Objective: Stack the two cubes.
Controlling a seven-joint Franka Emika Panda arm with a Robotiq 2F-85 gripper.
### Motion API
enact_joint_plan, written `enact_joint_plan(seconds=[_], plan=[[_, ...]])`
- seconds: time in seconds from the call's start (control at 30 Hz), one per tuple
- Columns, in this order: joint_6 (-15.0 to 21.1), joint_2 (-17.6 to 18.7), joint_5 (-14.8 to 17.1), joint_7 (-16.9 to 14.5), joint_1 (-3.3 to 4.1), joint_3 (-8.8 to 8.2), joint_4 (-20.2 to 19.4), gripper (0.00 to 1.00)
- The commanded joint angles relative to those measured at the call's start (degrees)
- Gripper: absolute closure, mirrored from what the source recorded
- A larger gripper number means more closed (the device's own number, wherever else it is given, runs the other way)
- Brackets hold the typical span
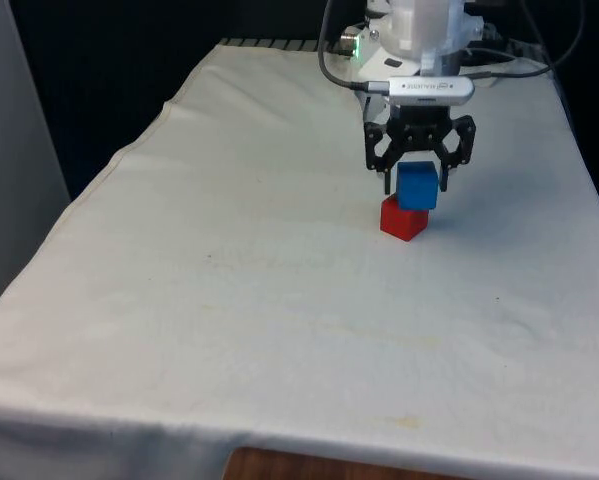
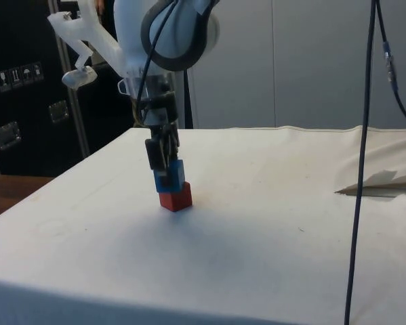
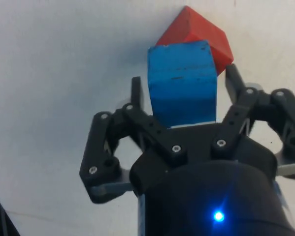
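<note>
A blue cube [image 1: 417, 190] rests on top of a red cube [image 1: 403, 221] on the white cloth, turned a little relative to it. In the side view the blue cube [image 2: 171, 177] sits a little left of centre over the red cube [image 2: 175, 198]. My gripper [image 1: 416, 183] hangs straight down over the stack, open, with a finger on each side of the blue cube. The wrist view shows the blue cube [image 3: 182, 83] between the fingers [image 3: 136, 93], a thin gap on each side, and the red cube [image 3: 199, 32] beneath it.
The white cloth table [image 1: 229, 300] stretches wide toward the front view's left and near edge. A black cable [image 2: 365, 169] hangs down at the side view's right. A fold in the cloth [image 2: 379, 184] lies near it.
</note>
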Motion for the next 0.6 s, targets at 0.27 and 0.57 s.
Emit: enact_joint_plan(seconds=[0.27,0.57], plan=[[0.17,0.23,0.63,-0.46,-0.29,0.29,0.17,0.00],[-2.58,-2.35,0.06,0.11,0.00,-0.11,0.63,0.00]])
